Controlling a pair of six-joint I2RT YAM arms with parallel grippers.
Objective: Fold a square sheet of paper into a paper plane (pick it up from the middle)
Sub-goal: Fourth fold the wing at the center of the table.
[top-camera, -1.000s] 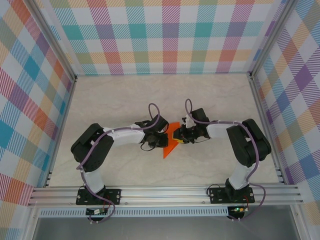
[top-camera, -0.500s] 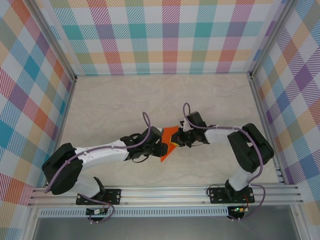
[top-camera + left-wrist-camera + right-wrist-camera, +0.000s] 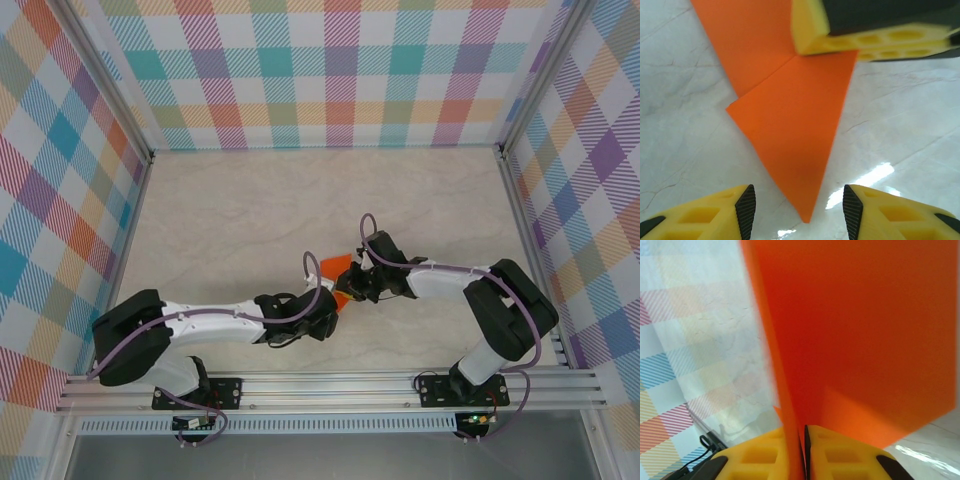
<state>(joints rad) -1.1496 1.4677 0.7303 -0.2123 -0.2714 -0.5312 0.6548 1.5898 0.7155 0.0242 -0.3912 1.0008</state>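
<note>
**Creased sheet at mid-desk: left end effector spread, right end effector pinching**

The left end effector [image 3: 797, 212] stood spread, one pad on either side of the pointed tip of the square sheet of paper [image 3: 790, 125], touching neither face. The sheet, already creased to a point, was near the middle of the desk [image 3: 230, 210], between the two arms. The right end effector [image 3: 802, 440] was pinching the sheet's far part between pressed pads. To do this step well, the left pads should probably close squarely on the tip, aligned with the crease, without dragging the thin paper against the right grip. Count: one sheet, two end effectors.
</note>
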